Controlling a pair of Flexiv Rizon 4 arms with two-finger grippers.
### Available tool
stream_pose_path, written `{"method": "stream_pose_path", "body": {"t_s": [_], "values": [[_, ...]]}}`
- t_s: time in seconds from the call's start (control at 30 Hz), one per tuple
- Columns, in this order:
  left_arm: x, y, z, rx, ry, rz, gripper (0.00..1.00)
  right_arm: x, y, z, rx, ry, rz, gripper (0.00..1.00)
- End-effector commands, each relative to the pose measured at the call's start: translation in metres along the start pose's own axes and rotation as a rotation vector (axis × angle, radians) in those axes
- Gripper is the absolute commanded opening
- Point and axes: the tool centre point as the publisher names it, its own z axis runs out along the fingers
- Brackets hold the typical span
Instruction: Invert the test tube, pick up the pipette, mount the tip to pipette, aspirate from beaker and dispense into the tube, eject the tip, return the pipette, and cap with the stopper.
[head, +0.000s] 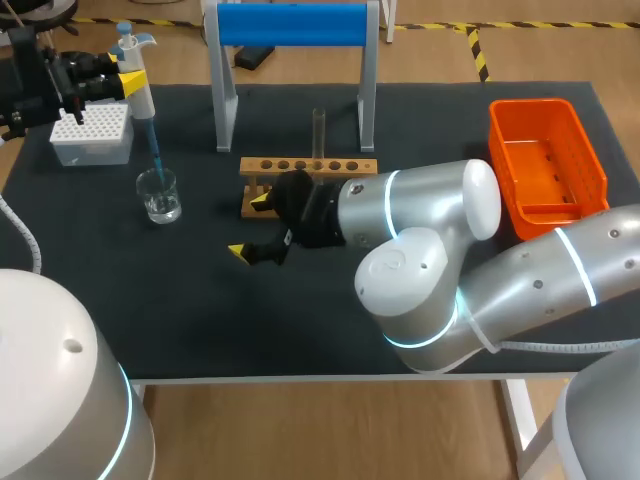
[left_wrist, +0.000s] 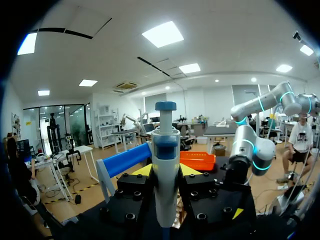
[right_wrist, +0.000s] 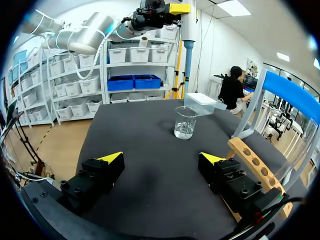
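My left gripper (head: 118, 82) is shut on the white pipette (head: 137, 75) and holds it upright at the table's far left. Its blue tip (head: 155, 150) points down into the glass beaker (head: 159, 195); whether it touches the liquid I cannot tell. In the left wrist view the pipette (left_wrist: 165, 165) stands between the fingers of my left gripper (left_wrist: 166, 172). A clear test tube (head: 319, 132) stands upright in the wooden rack (head: 308, 168). My right gripper (head: 252, 226) is open and empty, low over the mat in front of the rack's left end. From the right wrist view, this gripper (right_wrist: 161, 159) faces the beaker (right_wrist: 185, 122).
A white tip box (head: 92, 132) sits behind the beaker. The blue-topped stand (head: 290, 25) rises behind the rack. An orange bin (head: 545, 165) lies at the far right. The rack (right_wrist: 255, 162) runs close beside my right gripper's finger.
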Motion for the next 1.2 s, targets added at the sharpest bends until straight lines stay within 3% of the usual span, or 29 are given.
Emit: {"method": "stream_pose_path", "body": {"t_s": [0.03, 1.2], "values": [[-0.002, 0.004, 0.003, 0.005, -0.007, 0.005, 0.0, 0.0, 0.0, 0.0, 0.003, 0.0, 0.001, 1.0], [-0.027, 0.053, 0.009, -0.011, -0.022, 0.029, 0.0, 0.0, 0.0, 0.0, 0.003, 0.0, 0.001, 1.0]]}}
